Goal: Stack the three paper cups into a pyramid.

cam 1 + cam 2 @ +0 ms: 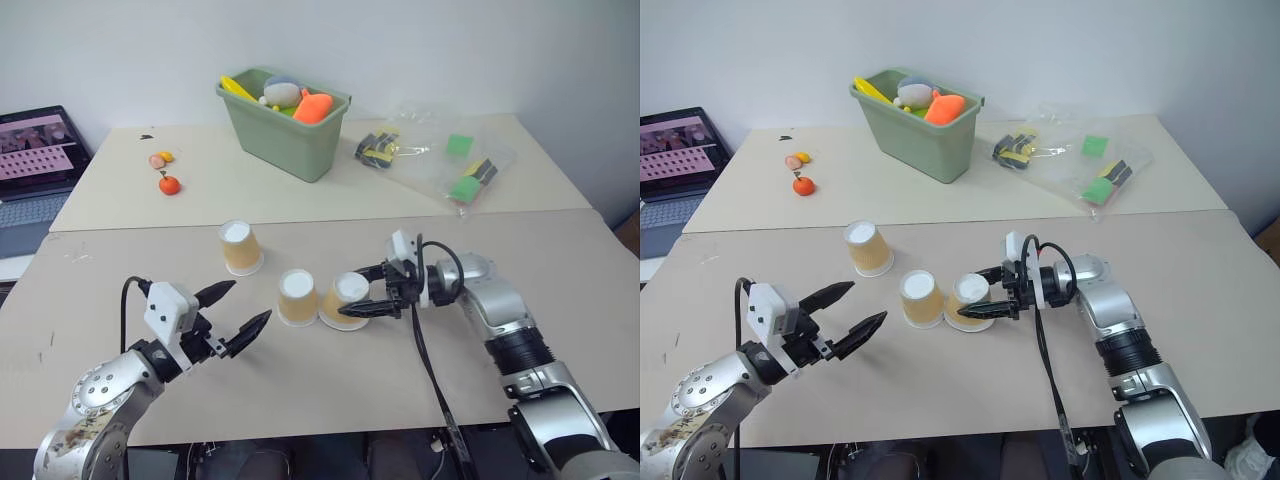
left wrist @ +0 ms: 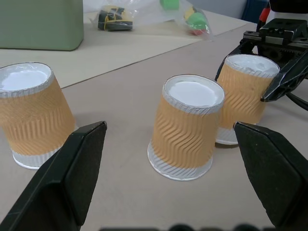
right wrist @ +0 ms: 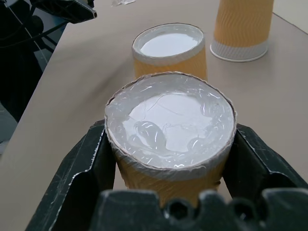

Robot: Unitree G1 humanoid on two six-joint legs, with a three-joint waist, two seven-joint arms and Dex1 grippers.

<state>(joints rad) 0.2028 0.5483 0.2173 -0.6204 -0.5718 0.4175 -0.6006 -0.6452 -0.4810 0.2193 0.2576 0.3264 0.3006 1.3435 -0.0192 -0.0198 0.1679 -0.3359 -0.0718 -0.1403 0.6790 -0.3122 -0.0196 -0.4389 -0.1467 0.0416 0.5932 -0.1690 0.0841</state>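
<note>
Three tan-orange paper cups stand upside down on the near table. The far cup stands alone to the left. The middle cup is close beside the right cup. My right gripper is shut on the right cup, one black finger on each side. That cup leans a little; I cannot tell whether its rim rests on the table. My left gripper is open and holds nothing, just left of the middle cup, pointing at it.
A green bin with toys stands on the far table. Clear plastic bags with small items lie to its right, and small toy fruits to its left. A laptop sits at the far left.
</note>
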